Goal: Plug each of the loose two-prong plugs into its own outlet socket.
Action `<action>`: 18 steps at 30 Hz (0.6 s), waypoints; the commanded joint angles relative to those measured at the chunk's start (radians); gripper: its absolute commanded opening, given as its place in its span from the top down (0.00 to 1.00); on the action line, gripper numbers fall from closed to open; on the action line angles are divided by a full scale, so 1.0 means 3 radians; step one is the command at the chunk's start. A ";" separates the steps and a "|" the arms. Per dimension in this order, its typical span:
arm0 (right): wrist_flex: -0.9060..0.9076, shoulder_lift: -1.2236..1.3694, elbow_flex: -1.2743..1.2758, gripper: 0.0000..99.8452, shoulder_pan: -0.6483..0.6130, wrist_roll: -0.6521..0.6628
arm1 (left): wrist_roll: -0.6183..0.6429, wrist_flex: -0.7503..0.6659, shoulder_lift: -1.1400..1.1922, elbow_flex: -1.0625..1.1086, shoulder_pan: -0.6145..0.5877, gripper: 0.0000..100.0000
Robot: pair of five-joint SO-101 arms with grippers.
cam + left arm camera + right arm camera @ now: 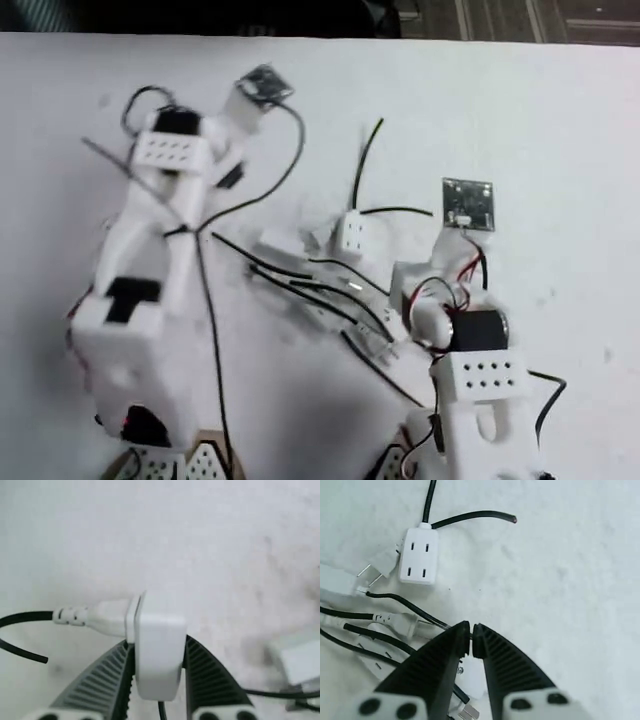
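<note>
left tool [159, 647] clenches one white outlet block [157, 627] with one plug [107, 619] against it; right tool [471, 636] is pinched shut.

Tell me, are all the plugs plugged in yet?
Not yet. Done: one white plug sits in the outlet block. In hand: the left end effector grips that block. Left: a loose plug lies with bare prongs beside the empty outlet; the right end effector is shut.

no readable text, labels or numbers
</note>
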 commanded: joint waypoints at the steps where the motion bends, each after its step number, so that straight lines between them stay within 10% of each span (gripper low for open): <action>1: -0.0059 -0.0084 -0.0123 0.98 0.0079 0.0005 | 0.0041 0.0343 0.0831 -0.1560 0.0217 0.98; 7: -0.0059 -0.0084 -0.0123 0.98 0.0079 0.0005 | 0.0041 0.0987 0.1982 -0.3468 0.0284 0.96; 11: -0.0064 -0.0084 -0.0123 0.98 0.0079 0.0005 | 0.0082 0.1642 0.2493 -0.4588 0.0269 0.74; 18: -0.0064 -0.0084 -0.0123 0.98 0.0074 0.0010 | 0.0245 0.1877 0.2340 -0.4603 0.0253 0.72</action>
